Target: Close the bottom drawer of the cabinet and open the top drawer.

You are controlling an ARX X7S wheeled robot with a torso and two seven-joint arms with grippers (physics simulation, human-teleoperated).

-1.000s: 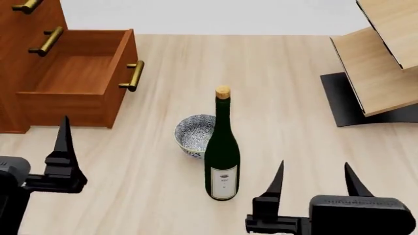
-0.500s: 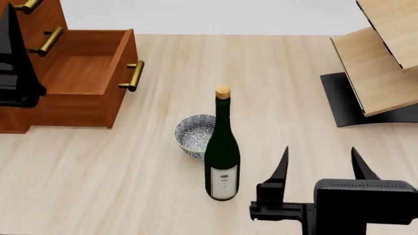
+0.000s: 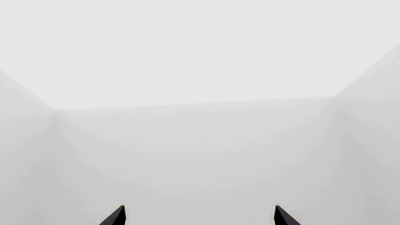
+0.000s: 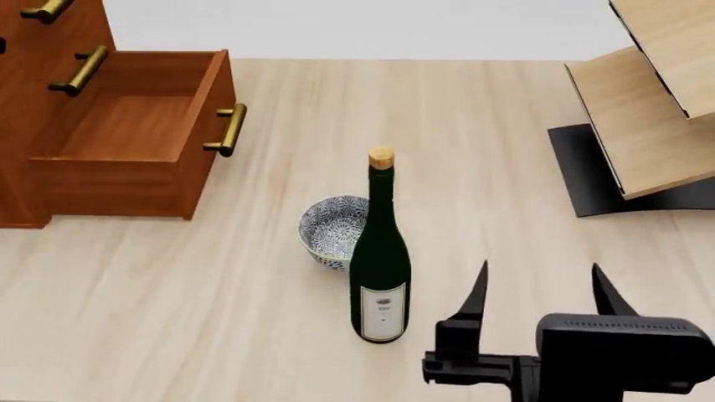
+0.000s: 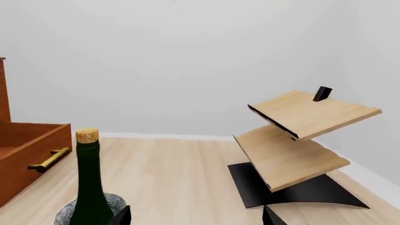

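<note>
My left pincer (image 3: 198,216) points at blank wall, prongs spread, and is absent from the head view, so I could strike the cabinet (image 4: 25,100) blind. The bottom drawer (image 4: 134,134) gapes at ten o'clock; the top drawer (image 4: 45,10) is cropped. Right pincer (image 4: 538,295) released, empty.
</note>
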